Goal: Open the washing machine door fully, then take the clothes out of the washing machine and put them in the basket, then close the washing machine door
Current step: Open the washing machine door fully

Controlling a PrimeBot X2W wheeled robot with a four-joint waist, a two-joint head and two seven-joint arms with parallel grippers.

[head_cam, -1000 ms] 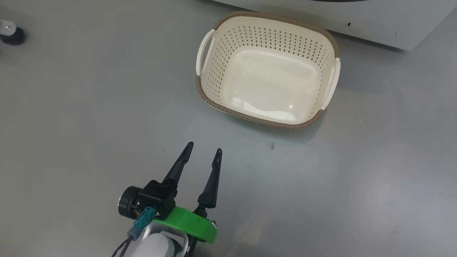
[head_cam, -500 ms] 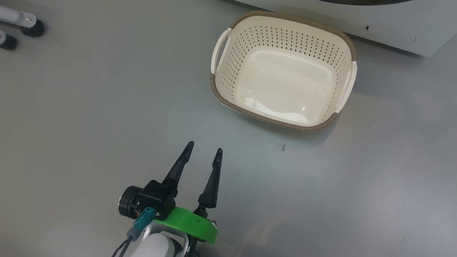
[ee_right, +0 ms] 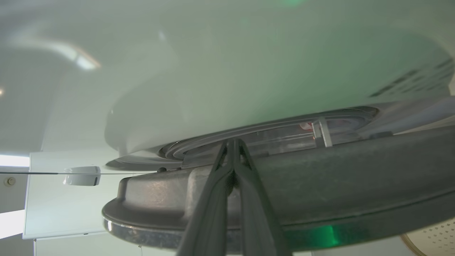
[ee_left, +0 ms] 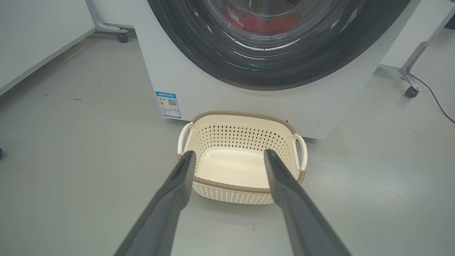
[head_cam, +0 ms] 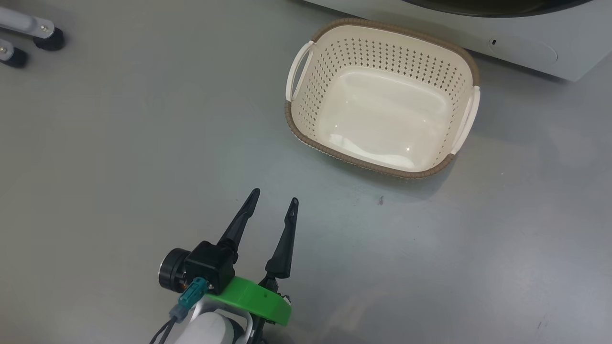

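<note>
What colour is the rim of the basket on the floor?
Brown, with a woven look, around the cream basket. The head view shows it best.

Blue label point(ee_left: 167, 104) on washing machine point(ee_left: 199, 96) — QR code visible, print too small to read.

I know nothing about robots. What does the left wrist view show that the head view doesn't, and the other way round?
The left wrist view adds the red clothes behind the glass of the washing machine door, and a blue label low on the washing machine. The head view adds the green collar and pale forearm behind the left jaws. Both share the empty basket on the floor before the machine, the round cap, and the left jaws, standing apart with nothing held.
</note>
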